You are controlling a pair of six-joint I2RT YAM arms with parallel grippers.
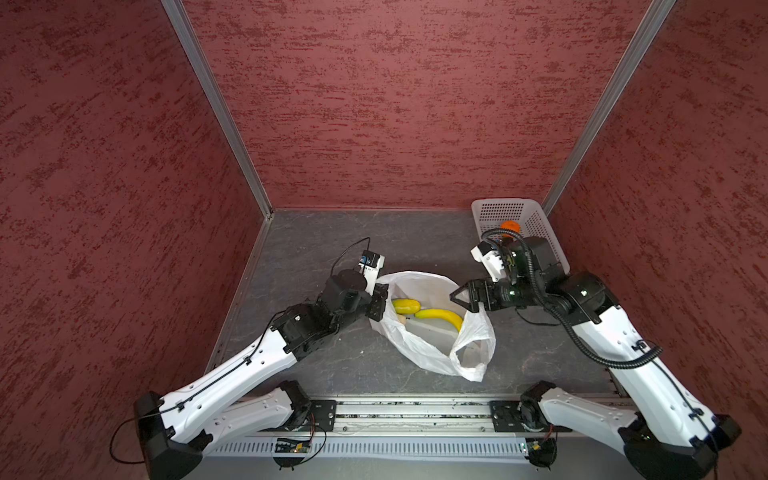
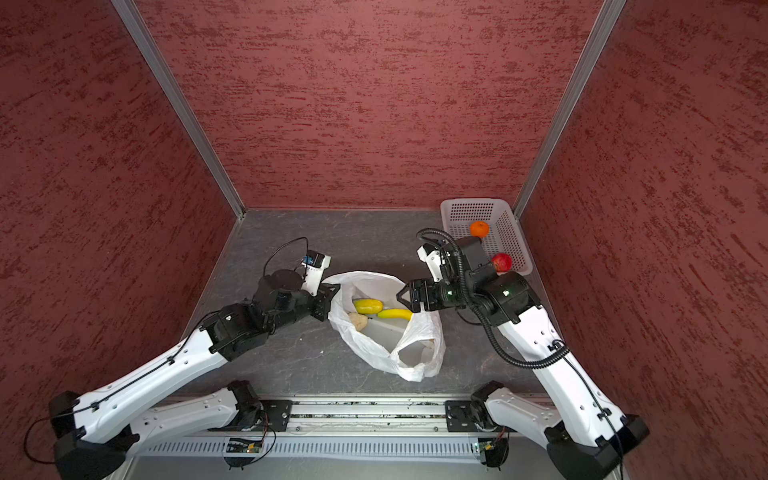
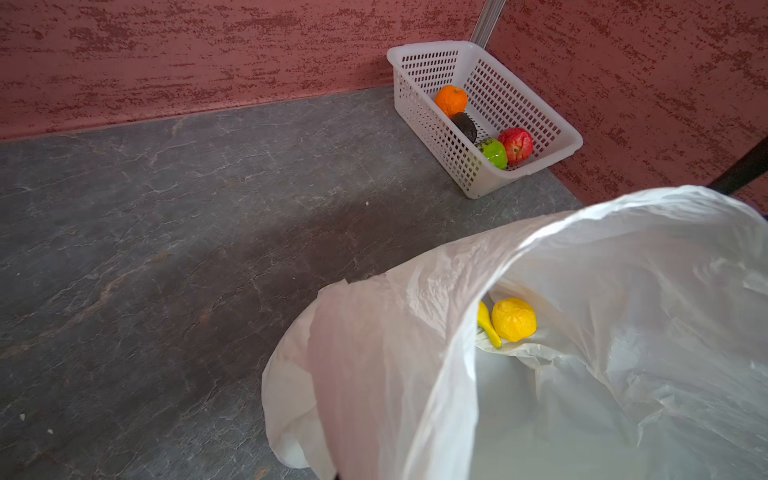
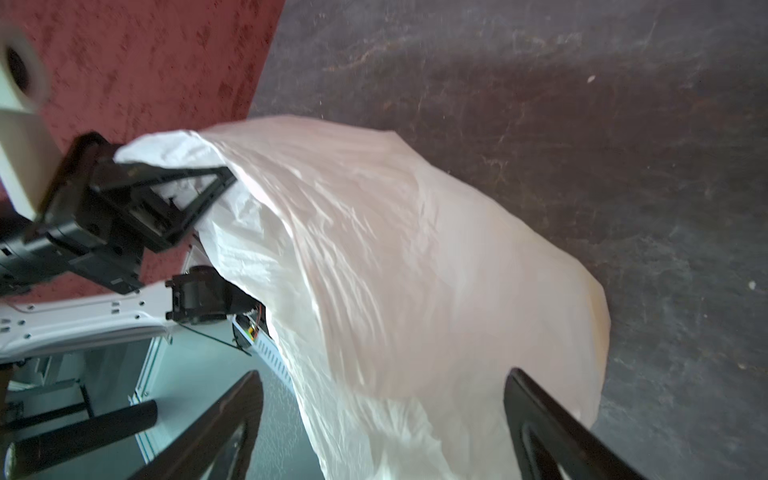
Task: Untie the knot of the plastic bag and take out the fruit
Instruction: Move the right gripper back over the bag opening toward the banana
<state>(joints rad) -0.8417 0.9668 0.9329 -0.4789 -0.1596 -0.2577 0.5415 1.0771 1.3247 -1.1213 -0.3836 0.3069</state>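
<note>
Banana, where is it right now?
In both top views the banana lies inside the open plastic bag, mid-scene, beside a yellow-green mango and close to the right gripper.

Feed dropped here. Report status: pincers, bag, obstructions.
Left pincer shut on plastic bag rim, right pincer open at its mouth. Bag untied; banana, mango inside. Other fruit in basket. Nothing blocking the mouth.

Plastic bag: on the table, centre.
Banana: in the bag, right of the mango.
Basket: back right corner, behind the bag.
Avocado: in the basket.
</note>
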